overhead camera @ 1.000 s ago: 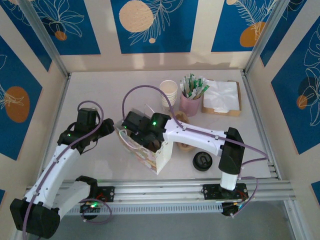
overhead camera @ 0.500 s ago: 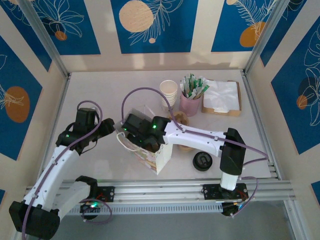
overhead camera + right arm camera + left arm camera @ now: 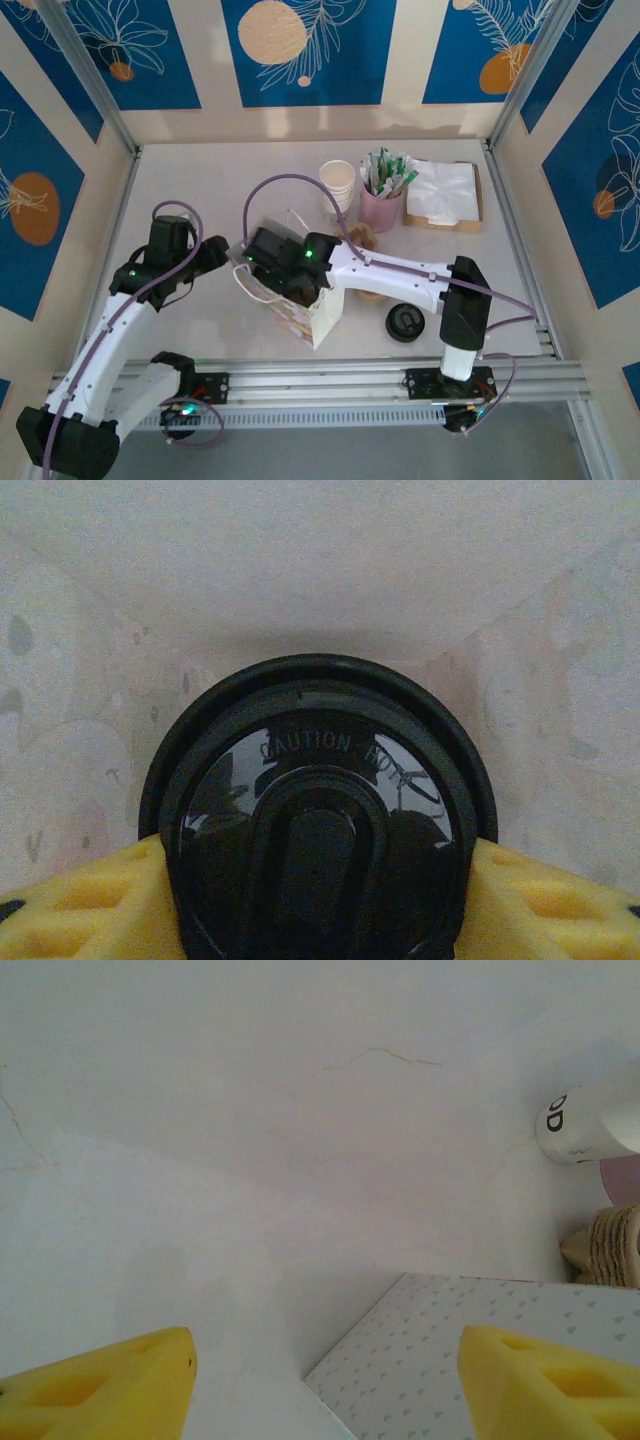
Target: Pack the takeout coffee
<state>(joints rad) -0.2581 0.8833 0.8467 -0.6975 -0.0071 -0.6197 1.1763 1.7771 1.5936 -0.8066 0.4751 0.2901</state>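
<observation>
Table: white top (image 3: 200,180) boxed in by blue-and-cream patterned walls (image 3: 300,50); my two arms reach in from its near edge.
Takeout coffee: I look straight down on the black "CAUTION HOT" lid of the takeout coffee (image 3: 318,820); the cup body is hidden beneath it. Pale printed paper rises behind and on both sides, so I judge it is down in the bag.
Right gripper: my right gripper (image 3: 315,905) is clamped on the coffee, with a yellow pad (image 3: 70,910) against each side of the lid.
Paper bag: the paper bag (image 3: 300,318) stands upright near the table's middle, mouth up, with my right wrist over the opening.
Left gripper: my left gripper (image 3: 325,1390) stands wide and empty just beside the bag's left side.
Done: coffee gripped and brought into the bag.
Left: settle it on the bag's floor, release it and lift my arm out. I cannot tell whether the cup's base touches down yet.
Count, coffee: one.
Count, bags: one.
Count, loose lids: one loose black lid (image 3: 405,322), right of the bag.
Count, far side: one stack of lidless cups (image 3: 338,185), one pink cup (image 3: 382,208) of sachets and one napkin tray (image 3: 445,195).
Count, unclear: a brown cardboard piece (image 3: 362,238) lies partly under my right arm; I cannot tell what it is.
</observation>
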